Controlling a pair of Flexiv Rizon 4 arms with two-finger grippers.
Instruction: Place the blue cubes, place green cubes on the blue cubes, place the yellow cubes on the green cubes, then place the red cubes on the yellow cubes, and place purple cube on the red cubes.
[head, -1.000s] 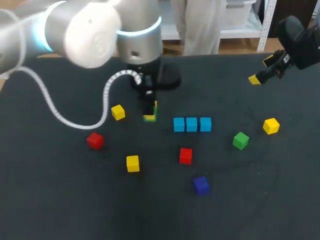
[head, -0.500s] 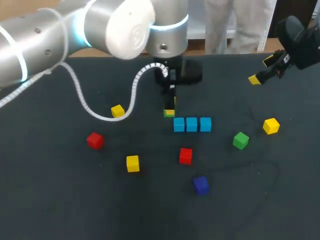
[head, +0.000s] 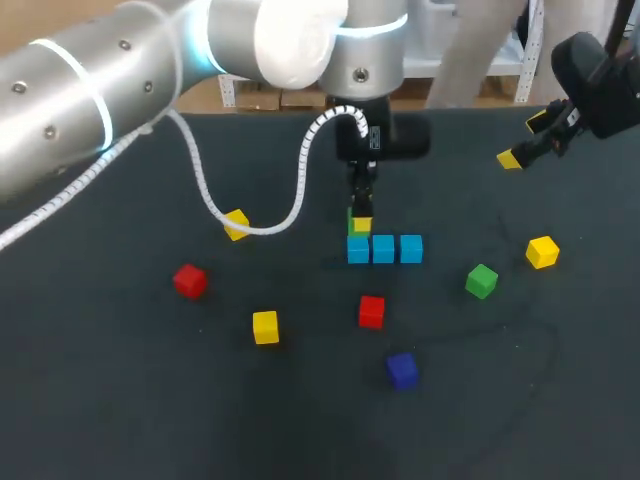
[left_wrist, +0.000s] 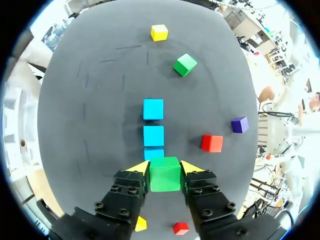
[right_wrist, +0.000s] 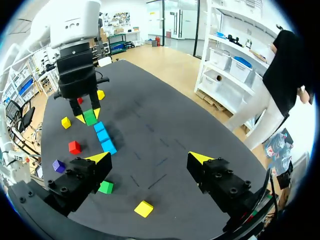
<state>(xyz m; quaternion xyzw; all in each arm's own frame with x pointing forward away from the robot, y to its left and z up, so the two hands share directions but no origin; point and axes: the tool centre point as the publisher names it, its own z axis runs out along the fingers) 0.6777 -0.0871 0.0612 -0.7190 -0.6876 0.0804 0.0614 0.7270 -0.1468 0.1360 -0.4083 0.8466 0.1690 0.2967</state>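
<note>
Three blue cubes lie in a row mid-table. My left gripper is shut on a green cube, held just above the row's leftmost blue cube. In the left wrist view the green cube sits between the yellow tips of the left gripper, with the blue row ahead. A second green cube lies to the right. Loose are yellow cubes, red cubes and a purple cube. My right gripper hangs open at the far right, holding nothing.
In the right wrist view the right gripper is above the table's right end, with a yellow cube and a green cube below it. The left arm's white cable loops over the table's back left.
My left arm has carried the green cube to the right, from near the back-left yellow cube to above the leftmost blue cube. The right arm has not moved.
</note>
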